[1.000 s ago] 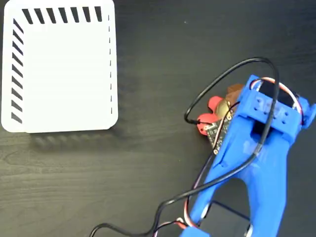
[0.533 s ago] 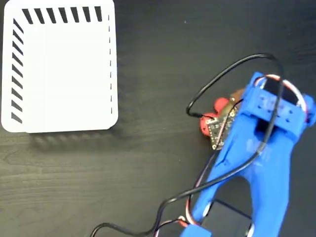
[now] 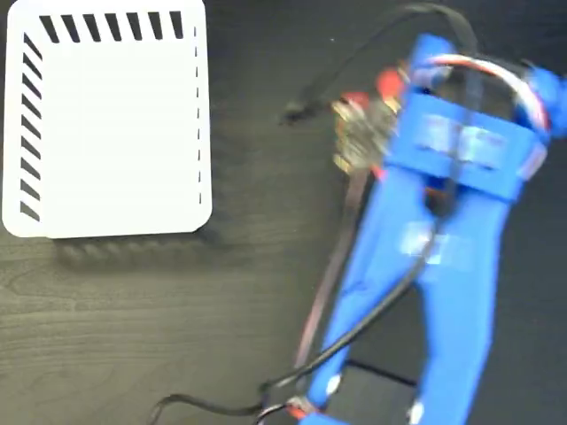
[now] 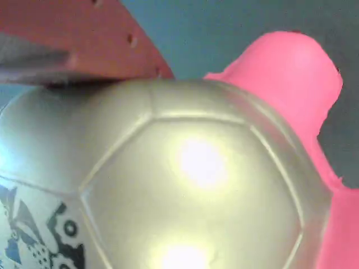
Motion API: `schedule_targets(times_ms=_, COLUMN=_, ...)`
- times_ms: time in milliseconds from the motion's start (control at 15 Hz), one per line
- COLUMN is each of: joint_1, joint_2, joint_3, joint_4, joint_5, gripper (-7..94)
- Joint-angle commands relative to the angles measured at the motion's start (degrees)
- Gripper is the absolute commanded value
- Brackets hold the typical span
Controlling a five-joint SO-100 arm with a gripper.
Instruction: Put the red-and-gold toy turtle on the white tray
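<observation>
Against pincer (image 4: 84, 56) finger: red-and-gold toy turtle (image 4: 185, 185), clamped, well apart from white tray (image 3: 115, 124).

Fixed view: the blue arm (image 3: 443, 257) runs from the bottom edge, right of centre, up toward the top right, its outline smeared by motion blur. The broad wrist block sits near the top, crossed by a red-and-white wire loop. A black cable (image 3: 354, 328) trails down the arm's left side to the lower edge and loops out past the wrist at the top. A small circuit board hangs at the wrist's left side.

Wrist view: one red finger (image 4: 84, 45) slants across the upper left, lying against the turtle (image 4: 185, 185). The gripper appears closed on it; the second finger is not visible.
</observation>
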Motion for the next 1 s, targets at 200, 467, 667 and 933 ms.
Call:
schedule_targets(times_ms=200, joint_1=-10.5, joint_2=6.0, joint_3=-4.7, joint_4=-0.1, joint_5=13.2, gripper=0)
schedule_targets(times_ms=467, joint_1=-26.4, joint_2=4.1, joint_3=-11.3, joint_4=3.5, joint_5=21.6, gripper=0)
schedule_targets(times_ms=667, joint_1=-34.2, joint_2=-0.6, joint_3=-17.1, joint_4=4.9, joint_5=27.2, gripper=0)
schedule_targets(times_ms=933, joint_1=-39.6, joint_2=-11.5, joint_3=-24.5, joint_4=9.2, joint_5=32.9, gripper=0)
